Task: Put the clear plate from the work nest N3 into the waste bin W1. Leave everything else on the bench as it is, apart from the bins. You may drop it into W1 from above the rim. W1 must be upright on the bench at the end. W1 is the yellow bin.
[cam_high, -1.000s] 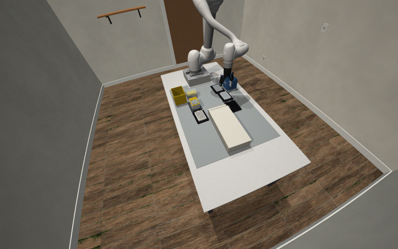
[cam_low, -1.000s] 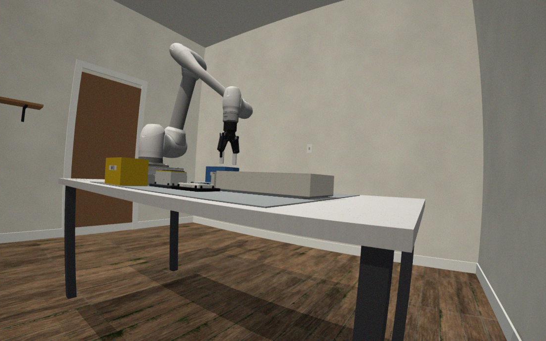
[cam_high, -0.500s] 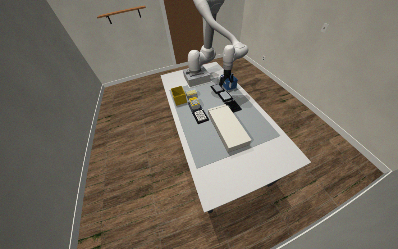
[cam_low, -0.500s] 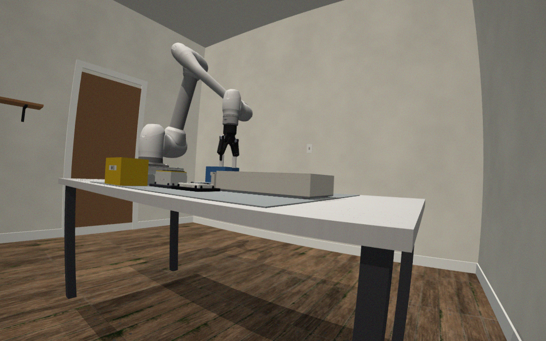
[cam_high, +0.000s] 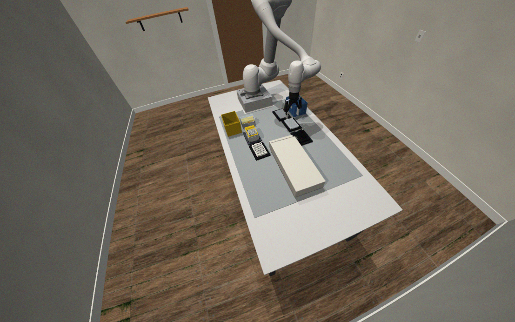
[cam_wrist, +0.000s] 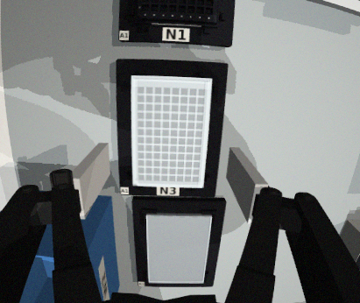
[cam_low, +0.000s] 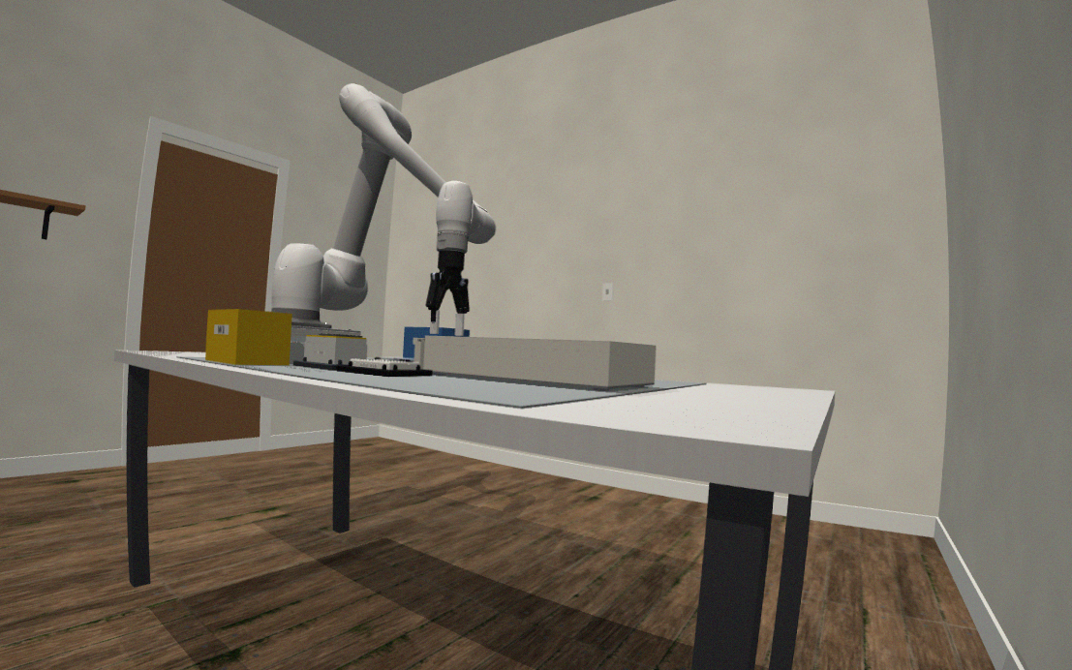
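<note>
The clear plate (cam_wrist: 171,130) (cam_high: 291,123), a white-gridded well plate, lies in the black work nest N3 (cam_wrist: 123,125), the middle one of a row of three nests. My gripper (cam_wrist: 168,160) (cam_high: 293,109) (cam_low: 447,320) is open and empty. It hangs a little above the plate's near end, with one finger to each side of the nest. The yellow bin W1 (cam_high: 231,123) (cam_low: 248,336) stands upright at the left side of the grey mat, well apart from the gripper.
Nest N1 (cam_wrist: 179,38) holds a black plate, and a third nest (cam_wrist: 178,249) holds a grey one. A blue bin (cam_wrist: 37,276) (cam_high: 302,107) stands just beside the gripper. A long beige box (cam_high: 297,164) (cam_low: 536,358), tip boxes (cam_high: 251,131) and another plate (cam_high: 259,150) lie on the mat.
</note>
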Robot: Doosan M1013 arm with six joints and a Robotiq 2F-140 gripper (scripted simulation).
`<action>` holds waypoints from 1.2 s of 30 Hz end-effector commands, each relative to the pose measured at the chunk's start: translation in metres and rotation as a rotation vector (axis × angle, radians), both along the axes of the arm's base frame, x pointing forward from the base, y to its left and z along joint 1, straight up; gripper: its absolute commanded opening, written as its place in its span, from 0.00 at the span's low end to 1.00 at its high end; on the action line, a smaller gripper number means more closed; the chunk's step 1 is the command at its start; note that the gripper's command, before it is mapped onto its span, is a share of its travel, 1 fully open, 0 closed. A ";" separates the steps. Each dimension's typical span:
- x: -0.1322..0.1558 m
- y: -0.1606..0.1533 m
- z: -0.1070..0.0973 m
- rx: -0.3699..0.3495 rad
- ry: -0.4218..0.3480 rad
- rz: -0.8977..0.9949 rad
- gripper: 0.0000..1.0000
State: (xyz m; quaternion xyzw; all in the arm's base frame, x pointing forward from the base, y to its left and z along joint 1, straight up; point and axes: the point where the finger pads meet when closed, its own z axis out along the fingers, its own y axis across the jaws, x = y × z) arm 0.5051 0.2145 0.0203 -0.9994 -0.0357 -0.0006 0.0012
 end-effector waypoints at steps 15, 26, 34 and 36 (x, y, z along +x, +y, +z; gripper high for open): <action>0.000 0.000 -0.019 0.000 0.000 0.000 0.70; 0.000 0.000 -0.034 0.000 0.000 0.000 0.70; 0.000 0.000 -0.042 0.000 0.000 0.000 0.70; 0.000 0.000 -0.044 0.000 0.000 0.000 0.70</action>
